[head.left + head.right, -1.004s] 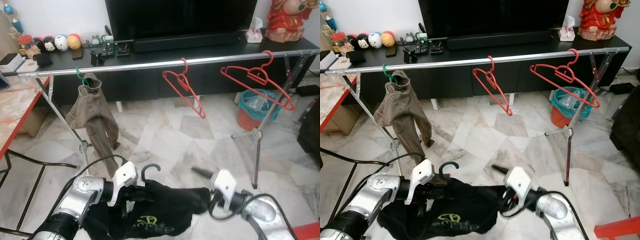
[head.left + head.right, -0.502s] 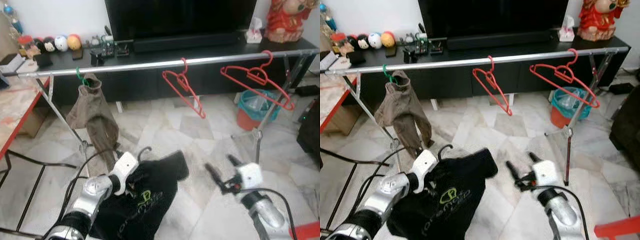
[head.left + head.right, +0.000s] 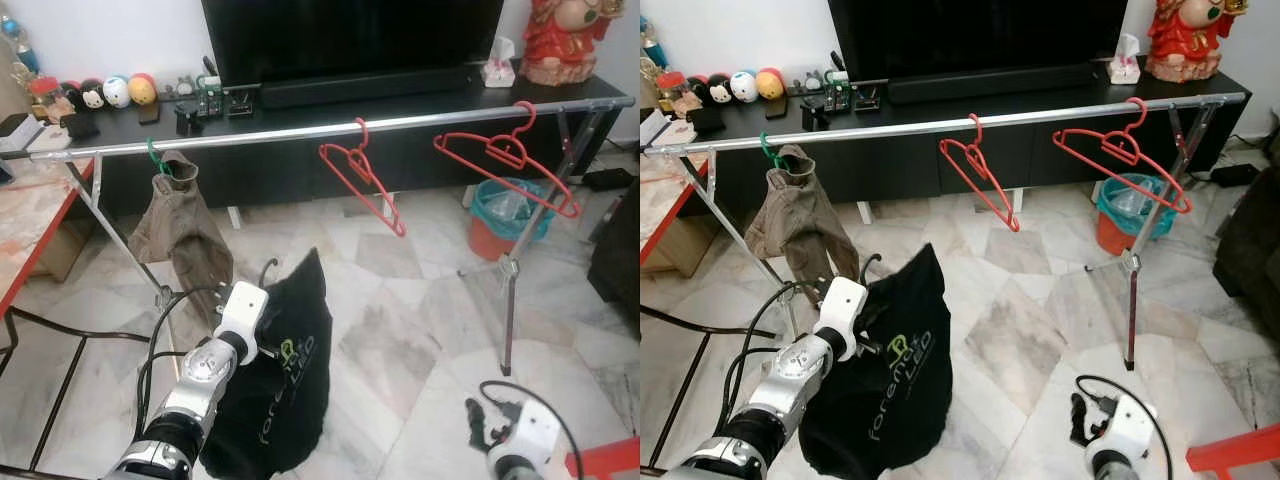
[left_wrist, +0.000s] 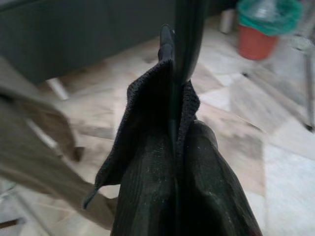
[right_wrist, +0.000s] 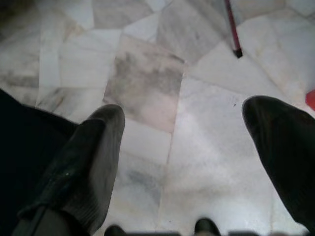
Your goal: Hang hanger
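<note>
The left claw (image 3: pixel 262 345) is clamped on a dark hanger (image 3: pixel 268 270) that carries a black shirt (image 3: pixel 280 390), its silver forearm angled up from the seven o'clock corner of the head view toward one o'clock, wrist raised and a black cable looping beside it. The hanger's hook pokes up just above the shirt's collar, well below the silver rail (image 3: pixel 330 128) and not on it; in the left wrist view the black cloth bunches around the hanger's neck (image 4: pixel 184 39) between the fingers. The shirt hangs free above the marble floor (image 3: pixel 400 330), its green print facing outward. The right claw (image 5: pixel 182 162) sits low at five o'clock, arm dropped and bent inward, fingers (image 5: pixel 83 167) spread wide apart over bare tile, holding nothing. On the rail, from nine o'clock across to three o'clock, hang a brown garment (image 3: pixel 182 225) on a green hanger and two bare red hangers (image 3: pixel 362 180). Behind the rail a long black counter (image 3: pixel 300 100) carries a television and small figurines.
</note>
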{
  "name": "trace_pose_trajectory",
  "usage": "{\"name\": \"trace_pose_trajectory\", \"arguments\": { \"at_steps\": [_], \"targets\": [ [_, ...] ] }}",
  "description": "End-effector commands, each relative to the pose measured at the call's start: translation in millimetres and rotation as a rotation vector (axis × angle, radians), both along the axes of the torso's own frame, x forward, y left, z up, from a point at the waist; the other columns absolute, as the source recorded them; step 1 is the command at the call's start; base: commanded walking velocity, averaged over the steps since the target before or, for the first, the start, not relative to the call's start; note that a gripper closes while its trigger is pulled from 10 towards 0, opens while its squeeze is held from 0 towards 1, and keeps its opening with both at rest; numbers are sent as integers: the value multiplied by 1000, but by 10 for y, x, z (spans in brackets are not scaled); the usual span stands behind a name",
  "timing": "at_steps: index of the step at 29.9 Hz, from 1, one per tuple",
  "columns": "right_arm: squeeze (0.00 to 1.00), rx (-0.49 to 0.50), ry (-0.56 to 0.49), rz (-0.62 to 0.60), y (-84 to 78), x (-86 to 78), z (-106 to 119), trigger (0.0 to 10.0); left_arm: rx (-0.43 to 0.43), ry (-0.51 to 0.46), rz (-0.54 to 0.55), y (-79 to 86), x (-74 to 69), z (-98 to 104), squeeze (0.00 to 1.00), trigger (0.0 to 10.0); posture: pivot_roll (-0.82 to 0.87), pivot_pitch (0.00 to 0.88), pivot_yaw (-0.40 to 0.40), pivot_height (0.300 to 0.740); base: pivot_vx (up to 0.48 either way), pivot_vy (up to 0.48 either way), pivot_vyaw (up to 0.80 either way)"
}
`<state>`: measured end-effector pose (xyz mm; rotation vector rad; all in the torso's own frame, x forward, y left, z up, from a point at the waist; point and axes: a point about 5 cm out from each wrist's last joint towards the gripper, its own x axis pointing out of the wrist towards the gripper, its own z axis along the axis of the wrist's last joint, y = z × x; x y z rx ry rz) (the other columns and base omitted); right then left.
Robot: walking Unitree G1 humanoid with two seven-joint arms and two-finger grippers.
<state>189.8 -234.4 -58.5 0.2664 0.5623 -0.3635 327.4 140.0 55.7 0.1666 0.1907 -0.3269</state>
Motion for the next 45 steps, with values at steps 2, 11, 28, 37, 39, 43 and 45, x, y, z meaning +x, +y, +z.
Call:
{"name": "trace_pose_trajectory", "arguments": {
  "at_steps": [2,11,28,37,39,43,45],
  "targets": [
    [0,0,78,-15,36,-104,-92,10000,-23,-69,62,71,72,128,0,10000,-53,0,96,740,0,0,0],
    [0,27,230,-83,125,-380,-278,10000,-39,-165,50,-109,94,241,0,10000,-60,0,94,740,0,0,0],
    [0,64,243,-111,130,-449,-311,10000,-58,-173,47,-168,134,279,0,10000,-62,0,94,740,60,0,0],
    [0,81,239,-110,130,-451,-313,10000,-51,-166,50,-157,133,264,0,10000,-63,0,95,740,276,0,-324],
    [0,89,232,-101,141,-449,-313,10000,-52,-160,56,-139,130,253,0,10000,-62,0,95,740,289,0,0],
    [0,100,233,-84,168,-452,-321,10000,-58,-147,69,-105,123,229,0,10000,-61,0,95,740,277,0,0],
    [0,104,234,-82,178,-452,-323,10000,-75,-136,77,-78,114,211,0,10000,-63,0,95,740,124,0,0]
  ]
}}
